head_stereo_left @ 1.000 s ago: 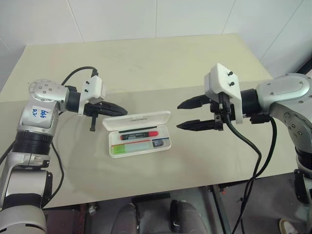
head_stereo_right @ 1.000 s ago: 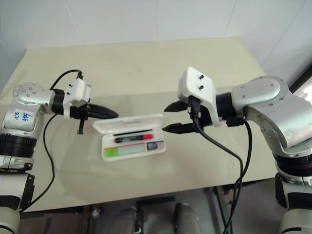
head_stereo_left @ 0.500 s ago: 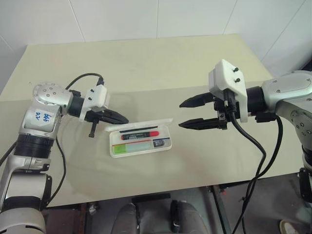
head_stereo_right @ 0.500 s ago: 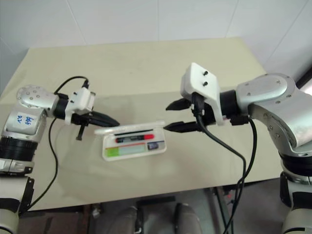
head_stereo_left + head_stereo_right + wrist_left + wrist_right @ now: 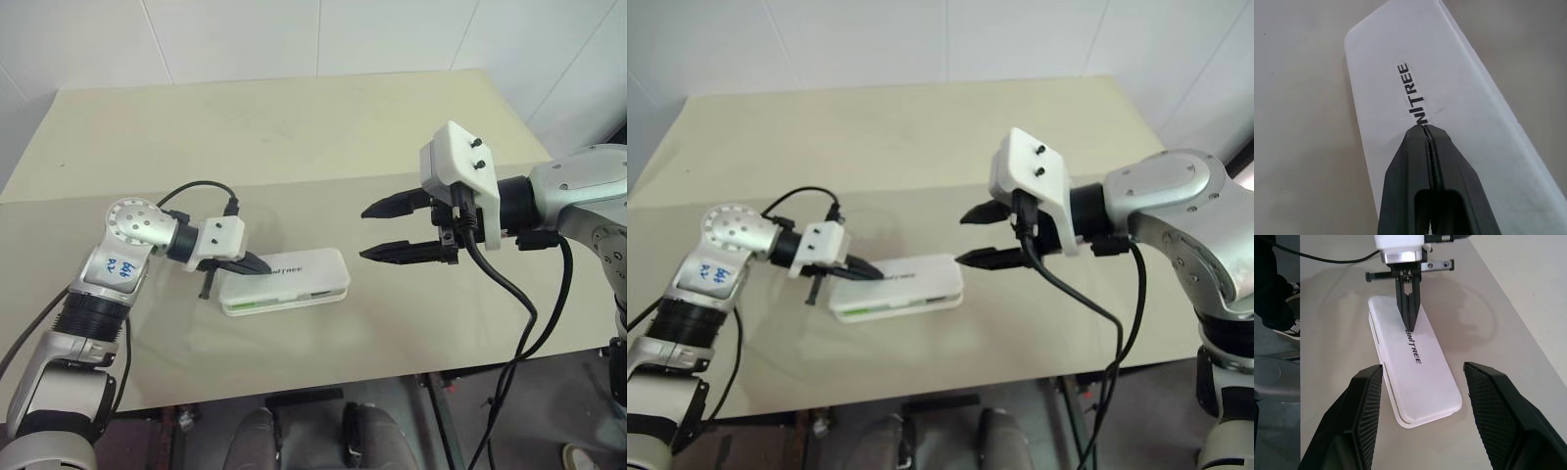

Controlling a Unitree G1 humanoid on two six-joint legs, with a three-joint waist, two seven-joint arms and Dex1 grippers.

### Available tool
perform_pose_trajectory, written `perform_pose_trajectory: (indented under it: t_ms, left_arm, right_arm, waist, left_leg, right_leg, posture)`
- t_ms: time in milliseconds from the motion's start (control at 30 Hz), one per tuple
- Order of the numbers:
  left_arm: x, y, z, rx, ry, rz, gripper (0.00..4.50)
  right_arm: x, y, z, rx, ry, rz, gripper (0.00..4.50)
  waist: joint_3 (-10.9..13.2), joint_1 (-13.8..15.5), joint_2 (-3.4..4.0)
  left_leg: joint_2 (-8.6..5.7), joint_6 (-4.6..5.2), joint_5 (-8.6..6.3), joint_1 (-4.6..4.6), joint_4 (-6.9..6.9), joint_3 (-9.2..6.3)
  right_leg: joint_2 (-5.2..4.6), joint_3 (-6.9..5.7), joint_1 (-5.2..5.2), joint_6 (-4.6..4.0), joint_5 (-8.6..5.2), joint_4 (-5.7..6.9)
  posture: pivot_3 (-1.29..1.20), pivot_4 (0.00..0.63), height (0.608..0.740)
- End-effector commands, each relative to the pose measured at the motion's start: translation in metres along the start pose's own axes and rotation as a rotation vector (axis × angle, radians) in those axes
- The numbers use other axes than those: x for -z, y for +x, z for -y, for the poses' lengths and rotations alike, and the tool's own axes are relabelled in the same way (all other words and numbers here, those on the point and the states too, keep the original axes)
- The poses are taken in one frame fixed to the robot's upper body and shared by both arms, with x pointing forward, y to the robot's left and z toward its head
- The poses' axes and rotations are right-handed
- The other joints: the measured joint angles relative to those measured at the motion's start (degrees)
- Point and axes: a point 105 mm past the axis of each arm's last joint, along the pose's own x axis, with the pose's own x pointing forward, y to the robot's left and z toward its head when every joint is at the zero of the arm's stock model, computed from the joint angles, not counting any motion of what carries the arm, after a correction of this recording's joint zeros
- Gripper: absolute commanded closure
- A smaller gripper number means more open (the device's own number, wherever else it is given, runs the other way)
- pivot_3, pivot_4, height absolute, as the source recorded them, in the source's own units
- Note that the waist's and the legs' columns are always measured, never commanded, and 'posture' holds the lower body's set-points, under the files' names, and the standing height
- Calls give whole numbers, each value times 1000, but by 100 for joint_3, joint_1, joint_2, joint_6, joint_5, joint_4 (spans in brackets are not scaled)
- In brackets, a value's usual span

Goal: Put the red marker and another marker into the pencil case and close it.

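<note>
- Our left gripper (image 5: 257, 264), fingers pressed together, has come down onto the lid of the flat white plastic pencil case (image 5: 294, 282) near the beige table's (image 5: 294, 127) front edge.
- The lid, raised a moment ago, now lies flat over both markers, so closing looks nearly done.
- Our right gripper (image 5: 392, 231) hovers beyond the case's right end, jaws apart, empty.

Pencil case (image 5: 1415, 377) lid: dark print "UNITREE", first letter partly hidden.
</note>
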Motion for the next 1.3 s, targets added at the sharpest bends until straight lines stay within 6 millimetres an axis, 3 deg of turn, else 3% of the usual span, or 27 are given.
perform_pose_trajectory:
  t_ms: [33, 400, 600, 667, 900, 1000, 1167, 1300]
  left_arm:
    - [6, 7, 0, -11, 31, -28, 4469]
    - [12, 25, 10, -1, 50, -31, 4469]
    - [-2, 41, 18, 21, 37, 51, 4469]
    - [-4, 37, 15, 4, 33, 57, 4469]
    - [-29, -27, -20, -190, -178, 243, 4469]
    - [-36, -68, -31, -317, -258, 297, 4469]
    - [-24, -116, -32, -538, -344, 289, 4469]
    - [-10, -134, -29, -670, -382, 251, 4469]
  right_arm:
    - [-9, -10, 0, 41, -46, 18, 1722]
    - [-8, -8, 0, 46, -40, 16, 1722]
    - [-9, -7, 0, 45, -39, 17, 1722]
    - [-9, -7, -1, 44, -40, 18, 1722]
    - [-9, -8, 2, 63, -33, 32, 1722]
    - [-5, -8, 7, 77, -22, 36, 1722]
    - [12, -5, 24, 122, 12, 39, 1722]
    - [29, -2, 41, 171, 60, 50, 1722]
  waist:
    - [0, -1, 0]
    - [-1, 6, 1]
    - [-3, 13, 2]
    - [-3, 10, 1]
    - [-2, -22, 1]
    - [-2, -25, 1]
    - [-2, -18, 1]
    - [-2, -10, 1]
  left_leg:
    - [0, 0, 0, 0, 0, 0]
    - [-1, 2, -1, 2, 2, 0]
    - [-3, 8, -4, 3, 6, 0]
    - [-2, 9, -5, 3, 5, 0]
    - [0, 9, -5, 0, 4, -1]
    - [6, 8, -5, 0, 1, -1]
    - [3, 7, -5, 2, 2, 0]
    - [1, 7, -5, 2, 2, 1]
  right_leg:
    - [0, 0, 0, 0, 0, 0]
    - [-3, 0, 2, 0, 0, 2]
    - [-6, 0, 6, 1, 1, 1]
    - [-6, 0, 6, 2, 1, 0]
    - [-3, -1, 2, 2, 1, 0]
    - [1, -1, 1, 1, 1, -1]
    - [-4, -1, 3, 2, 1, -2]
    - [-4, -1, 3, 2, 1, -1]
  posture:
    - [0, 150, 740]
    - [0, 150, 740]
    - [0, 150, 740]
    - [0, 150, 740]
    - [0, 150, 740]
    - [0, 150, 740]
    - [0, 150, 740]
    - [0, 150, 740]
